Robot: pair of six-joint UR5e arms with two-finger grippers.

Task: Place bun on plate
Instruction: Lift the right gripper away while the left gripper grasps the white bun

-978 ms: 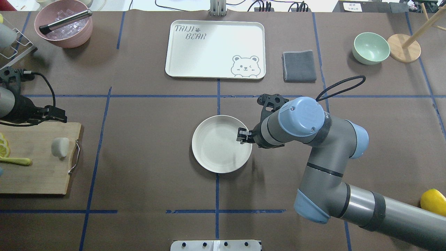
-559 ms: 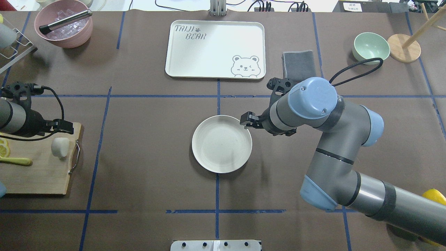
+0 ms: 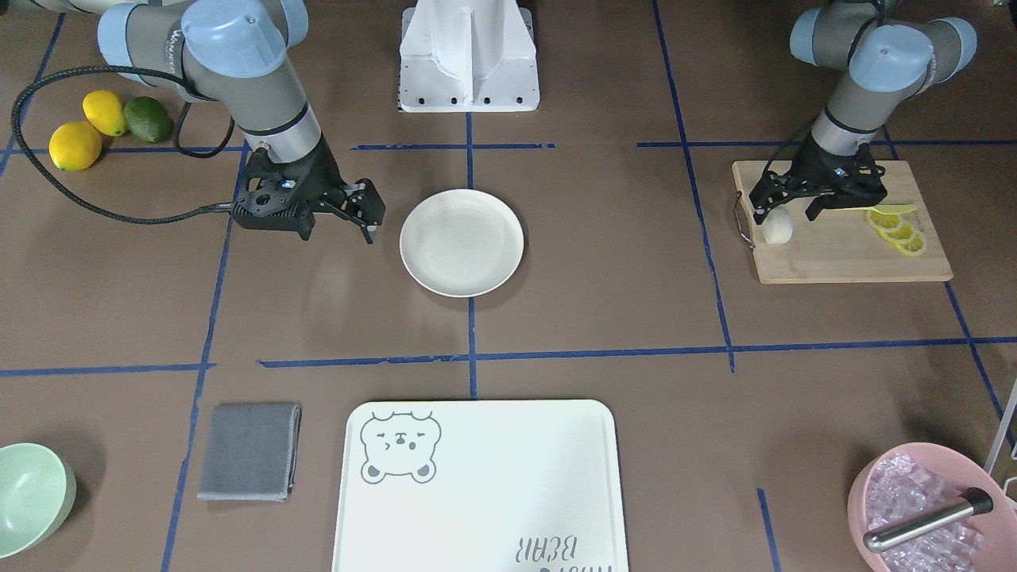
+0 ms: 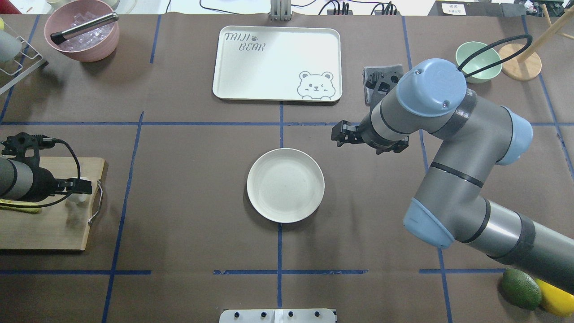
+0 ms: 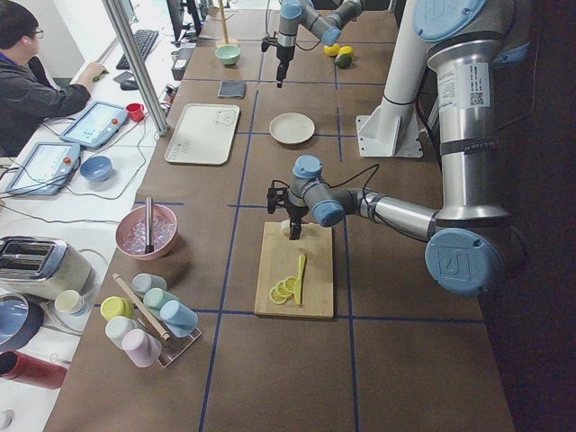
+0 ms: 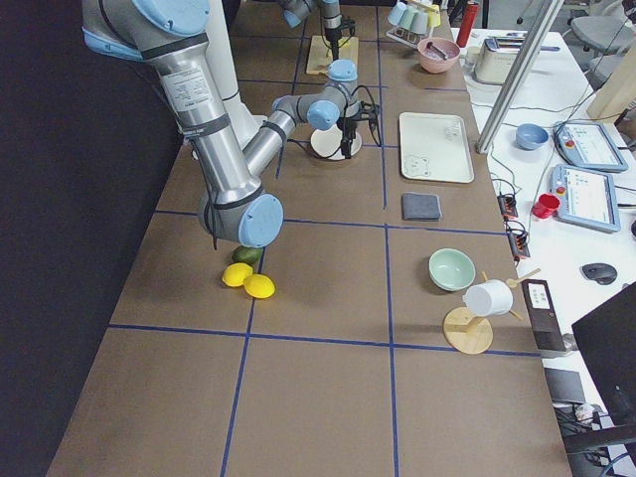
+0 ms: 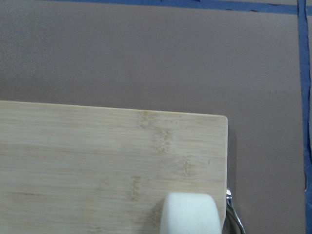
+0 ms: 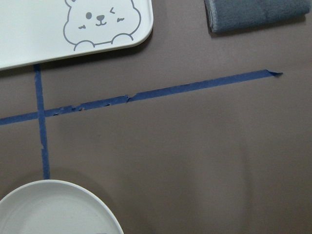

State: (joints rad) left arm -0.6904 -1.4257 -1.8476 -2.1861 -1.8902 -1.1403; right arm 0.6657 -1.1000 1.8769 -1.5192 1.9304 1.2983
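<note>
The small white bun [image 3: 779, 227] lies on the wooden cutting board [image 3: 850, 254], near its handle end; the left wrist view shows the bun [image 7: 190, 213] at its bottom edge. My left gripper [image 3: 784, 211] hangs open just over the bun, one finger on each side of it. At the table's middle sits the round cream plate [image 4: 285, 185], with nothing on it. My right gripper [image 4: 339, 134] is open and holds nothing. It stands off the plate's far right rim, and the plate's rim [image 8: 53, 195] shows in the right wrist view.
Lemon slices [image 3: 898, 230] and a yellow-handled tool lie on the board. The bear-printed tray [image 4: 277, 63], grey cloth [image 3: 249, 450] and mint bowl [image 3: 28, 496] line the far side. A pink ice bowl [image 4: 82, 29] is at far left. Two lemons and an avocado [image 3: 147, 119] lie by the right arm.
My right gripper drew back from the plate's rim, away and to the right. My left gripper moved in over the board until it came above the bun.
</note>
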